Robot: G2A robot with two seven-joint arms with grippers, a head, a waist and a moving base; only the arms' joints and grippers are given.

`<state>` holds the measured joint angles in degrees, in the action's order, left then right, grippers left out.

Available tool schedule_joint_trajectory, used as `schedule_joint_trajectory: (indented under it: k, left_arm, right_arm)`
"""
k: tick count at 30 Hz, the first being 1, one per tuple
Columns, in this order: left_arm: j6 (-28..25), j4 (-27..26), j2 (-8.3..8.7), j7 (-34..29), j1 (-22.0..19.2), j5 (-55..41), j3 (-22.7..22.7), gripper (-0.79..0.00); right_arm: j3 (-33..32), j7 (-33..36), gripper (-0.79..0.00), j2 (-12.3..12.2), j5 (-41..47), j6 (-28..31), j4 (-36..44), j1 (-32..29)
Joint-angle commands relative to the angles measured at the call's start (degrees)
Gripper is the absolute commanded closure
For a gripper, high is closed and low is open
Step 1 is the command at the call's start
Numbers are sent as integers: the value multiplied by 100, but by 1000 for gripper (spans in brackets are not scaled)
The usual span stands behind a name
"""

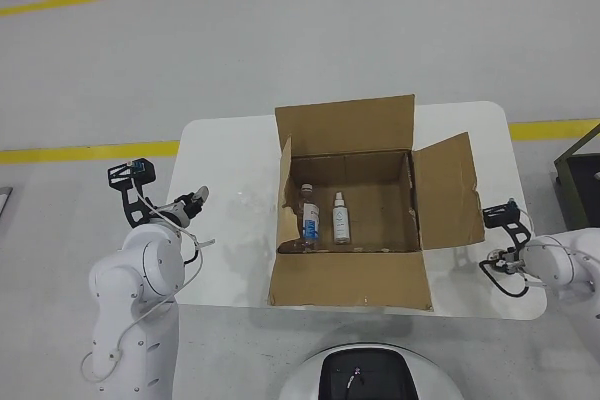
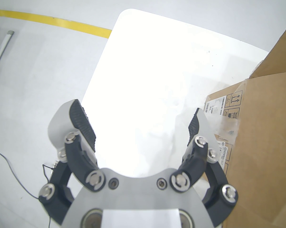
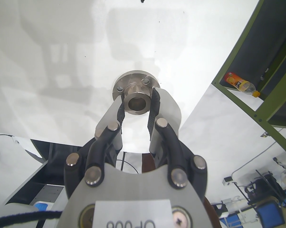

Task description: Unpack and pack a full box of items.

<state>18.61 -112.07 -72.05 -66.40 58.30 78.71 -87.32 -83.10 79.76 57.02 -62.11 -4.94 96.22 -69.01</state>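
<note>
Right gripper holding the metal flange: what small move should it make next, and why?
Probably carry the metal flange inward over the cardboard box: the right gripper is shut on it near the right flap, and the box floor is bare right of the spray bottle.

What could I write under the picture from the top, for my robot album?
An open cardboard box on a white table, with a clear bottle and a spray bottle lying inside.
</note>
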Motion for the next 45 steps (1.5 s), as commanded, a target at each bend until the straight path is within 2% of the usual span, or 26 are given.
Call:
schedule_joint_trajectory:
  k: [1,5,9,15,19,26,40,45]
  left_arm:
    - [0,0,0,0,0,0,0,-785]
    - [0,0,0,0,0,0,0,-785]
    - [0,0,0,0,0,0,0,-785]
    - [0,0,0,0,0,0,0,-785]
    - [0,0,0,0,0,0,0,-785]
    - [0,0,0,0,0,0,0,-785]
    - [0,0,0,0,0,0,0,-785]
    - [0,0,0,0,0,0,0,-785]
  right_arm:
    - [-39,-22,0,-2,20,-13,25,-5]
    - [-328,-59,0,-16,334,-67,336,-88]
    - [-917,-26,0,-56,864,-62,929,-244]
    - [-1962,-89,0,-94,2057,-77,1958,-384]
    - [-2361,-185,0,-94,2943,-95,2425,-434]
    - [-2279,-265,0,-121,3652,-47,2775,-354]
    - [-2144,-243,0,-148,3538,-57,2847,-345]
    - [-2065,-653,0,-146,3700,8,2894,-445]
